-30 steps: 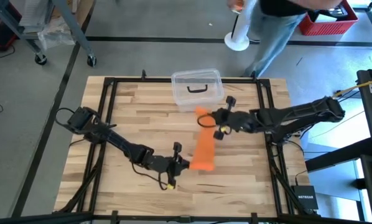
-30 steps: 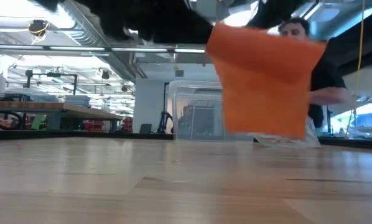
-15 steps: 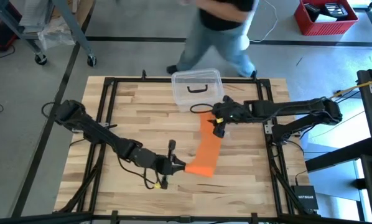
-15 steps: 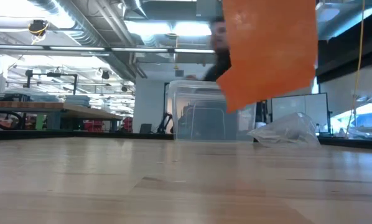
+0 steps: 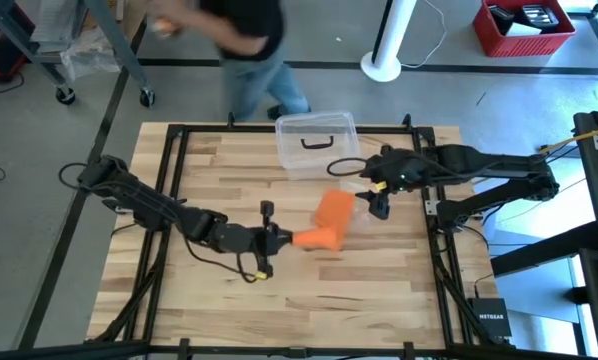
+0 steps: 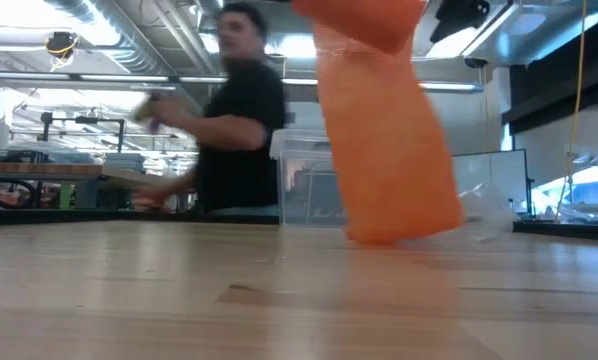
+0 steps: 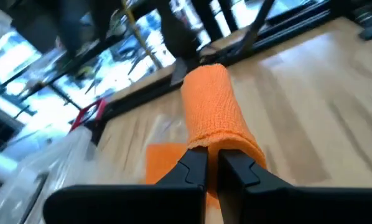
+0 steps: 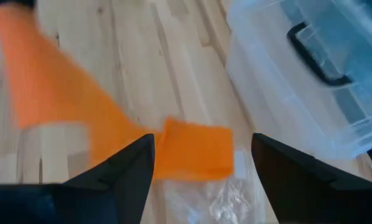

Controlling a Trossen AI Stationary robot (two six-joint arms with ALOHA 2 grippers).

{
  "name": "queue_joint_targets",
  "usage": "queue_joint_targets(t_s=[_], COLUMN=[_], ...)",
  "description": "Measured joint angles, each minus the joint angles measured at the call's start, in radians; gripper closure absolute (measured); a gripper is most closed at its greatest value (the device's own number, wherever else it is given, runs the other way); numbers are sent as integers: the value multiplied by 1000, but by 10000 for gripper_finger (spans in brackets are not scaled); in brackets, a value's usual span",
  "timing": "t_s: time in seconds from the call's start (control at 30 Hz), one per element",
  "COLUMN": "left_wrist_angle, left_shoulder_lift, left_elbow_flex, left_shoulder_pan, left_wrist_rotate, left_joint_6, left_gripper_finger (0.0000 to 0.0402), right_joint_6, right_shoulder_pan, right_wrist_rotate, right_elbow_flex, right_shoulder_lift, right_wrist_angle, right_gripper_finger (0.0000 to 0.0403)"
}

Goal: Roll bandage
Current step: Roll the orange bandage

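Fingers of the left gripper (image 7: 212,169) pinched one end of the orange bandage (image 5: 328,218) mid-table, its other end lying loose below the right gripper (image 5: 376,197), whose fingers stood wide, beside the clear plastic box (image 5: 316,143).

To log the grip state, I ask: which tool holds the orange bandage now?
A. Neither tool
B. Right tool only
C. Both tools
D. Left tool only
D: the left tool pinches one end of the bandage, while the right tool stands open, clear of it.
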Motion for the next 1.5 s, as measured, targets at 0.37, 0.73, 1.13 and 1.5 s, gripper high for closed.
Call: queue_joint_targets(t_s=[0.37,0.73,1.13,1.5], left_wrist_angle=[125,126,104,149], left_shoulder_lift=[-85,-87,-87,-87], left_elbow_flex=[1,0,0,0], left_shoulder_pan=[18,77,85,85], left_wrist_rotate=[-17,16,23,79], left_joint_6=[71,79,101,70], left_gripper_finger=[396,396,396,396], right_joint_6=[69,19,-59,-197], right_shoulder_pan=[248,307,259,249], right_wrist_rotate=[70,391,270,292], right_elbow_flex=[-351,-815,-879,-850], right_shoulder_lift=[-31,6,223,274], right_wrist_angle=[311,1153,1527,1664], right_gripper_finger=[133,133,173,322])
